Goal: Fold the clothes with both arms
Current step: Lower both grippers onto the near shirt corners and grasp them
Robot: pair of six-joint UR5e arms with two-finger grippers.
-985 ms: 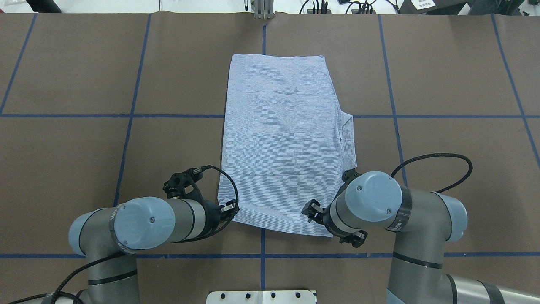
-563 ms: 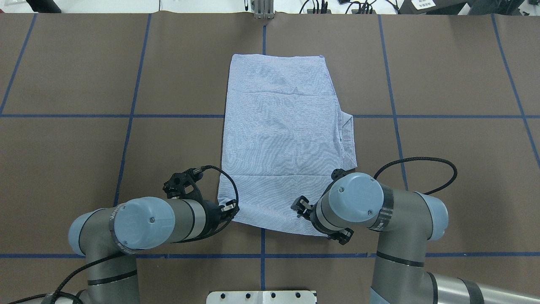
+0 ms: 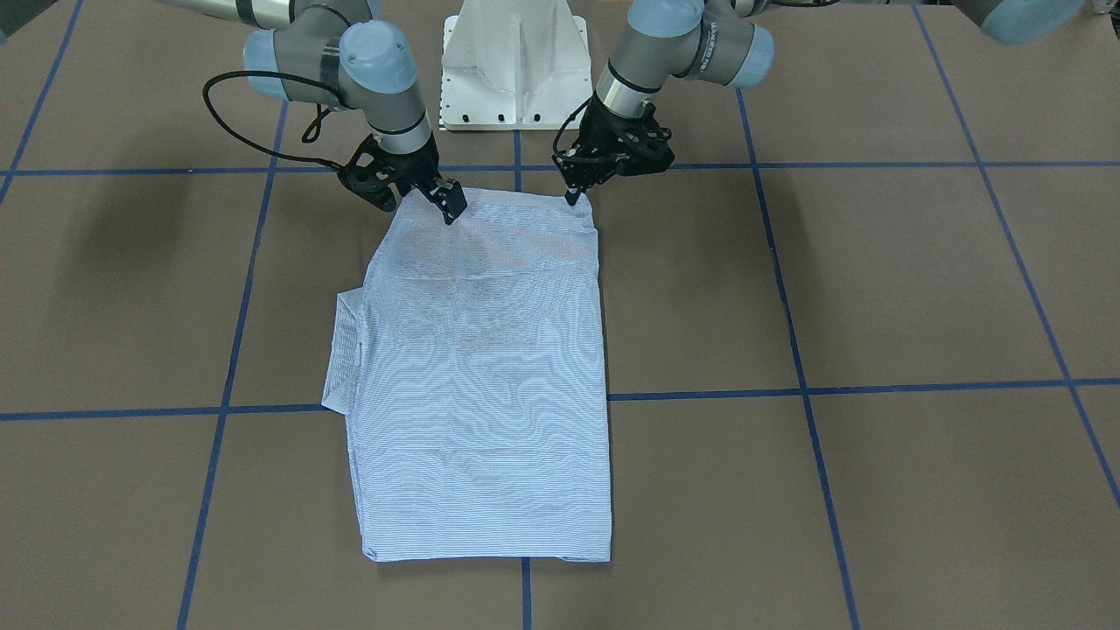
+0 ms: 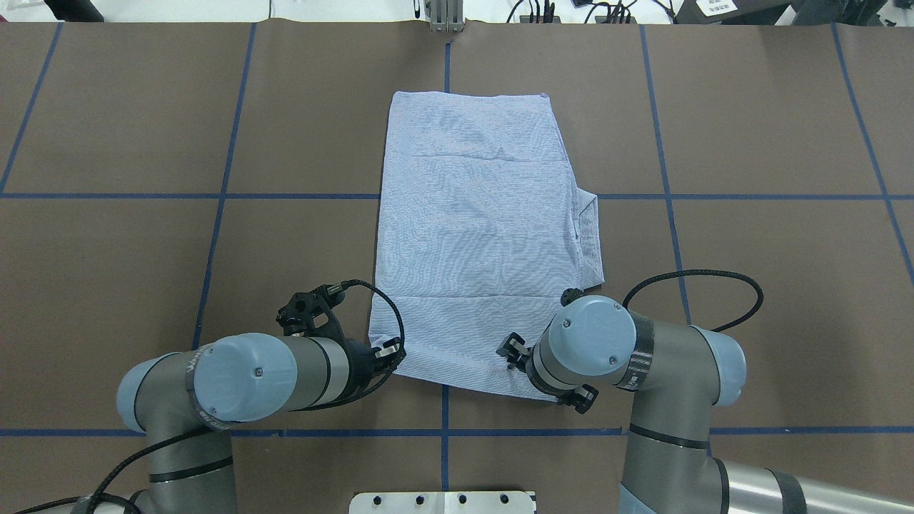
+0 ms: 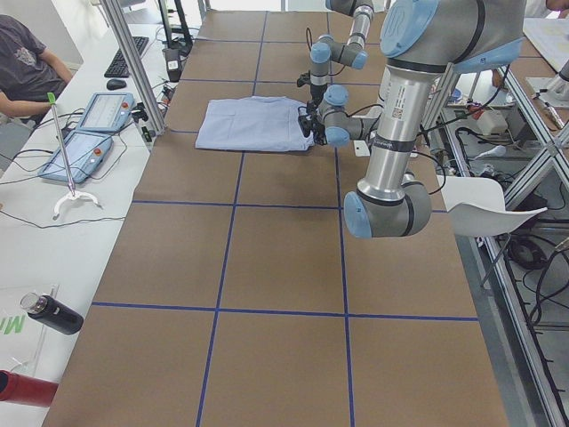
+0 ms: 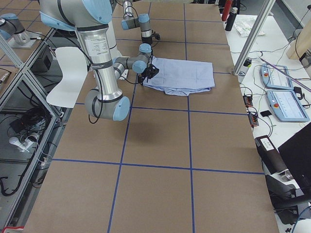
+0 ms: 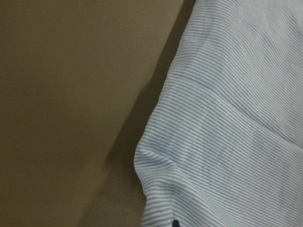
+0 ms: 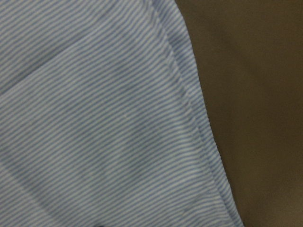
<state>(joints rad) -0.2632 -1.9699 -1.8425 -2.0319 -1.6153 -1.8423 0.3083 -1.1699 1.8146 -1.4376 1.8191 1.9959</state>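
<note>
- Left gripper (image 3: 572,194) was pinched shut on the striped shirt's (image 3: 481,376) near corner.
- Right gripper (image 3: 448,206) sat at the hem, fingers open.
- Brown table (image 3: 875,289) stretched wide around.

Bare brown table (image 4: 143,250) runs open to the left and right edges and beyond the shirt (image 4: 478,235) to the far edge. Shirt fills mid-desk. Near edge is tight: left gripper (image 4: 389,355) and right gripper (image 4: 510,348) sit on the shirt's near hem, with the white base (image 3: 516,61) between them.
</note>
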